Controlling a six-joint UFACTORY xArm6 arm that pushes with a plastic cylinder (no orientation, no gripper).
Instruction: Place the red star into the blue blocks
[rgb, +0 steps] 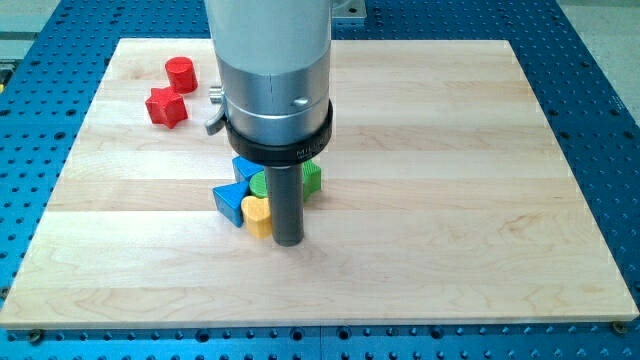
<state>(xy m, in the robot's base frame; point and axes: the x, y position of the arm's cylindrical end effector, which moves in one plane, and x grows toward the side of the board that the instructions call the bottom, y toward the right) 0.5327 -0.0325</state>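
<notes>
The red star (166, 106) lay near the surface's (450, 200) top-left corner, well apart from the blue blocks (231, 203). No gripper was fitted; my tip (288, 241) rested beside the yellow block (258, 215). The star looked light, rigid and easily slid; pushing its far-left side seemed advisable.

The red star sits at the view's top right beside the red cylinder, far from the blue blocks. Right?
Not quite: the camera view shows the red star at the view's top left, beside the red cylinder, far from the blue blocks.
</notes>
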